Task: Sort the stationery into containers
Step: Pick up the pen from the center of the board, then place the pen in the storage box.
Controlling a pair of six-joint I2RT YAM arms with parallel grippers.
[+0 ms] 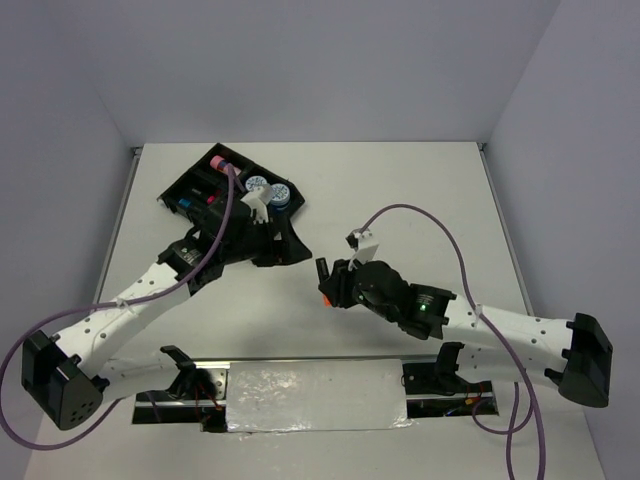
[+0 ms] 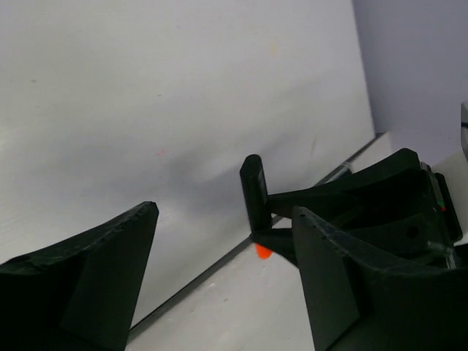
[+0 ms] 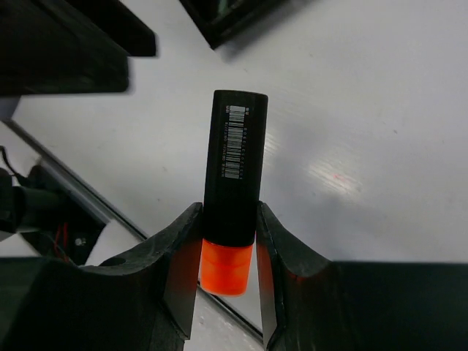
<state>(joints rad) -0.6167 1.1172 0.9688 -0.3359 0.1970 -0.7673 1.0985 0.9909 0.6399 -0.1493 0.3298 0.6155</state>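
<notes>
The right gripper [image 3: 228, 223] clenches the highlighter [image 3: 235, 161] by its orange end — its black body jutting straight past the fingertips [image 3: 181, 238] — with the tray [image 1: 183, 182] off at 10 o'clock in the overhead view, where the left gripper [image 2: 219, 292] hangs spread and empty.

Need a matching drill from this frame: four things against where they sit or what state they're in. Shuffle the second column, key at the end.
Things:
1. orange highlighter
2. left gripper
3. round blue tubs
4. black tray

Place or state:
A. lying at the far left of the table
B. sitting inside the black tray
C. clamped between the fingers of the right gripper
D. open, nothing between the fingers

Pairs: 1-C, 2-D, 3-B, 4-A
</notes>
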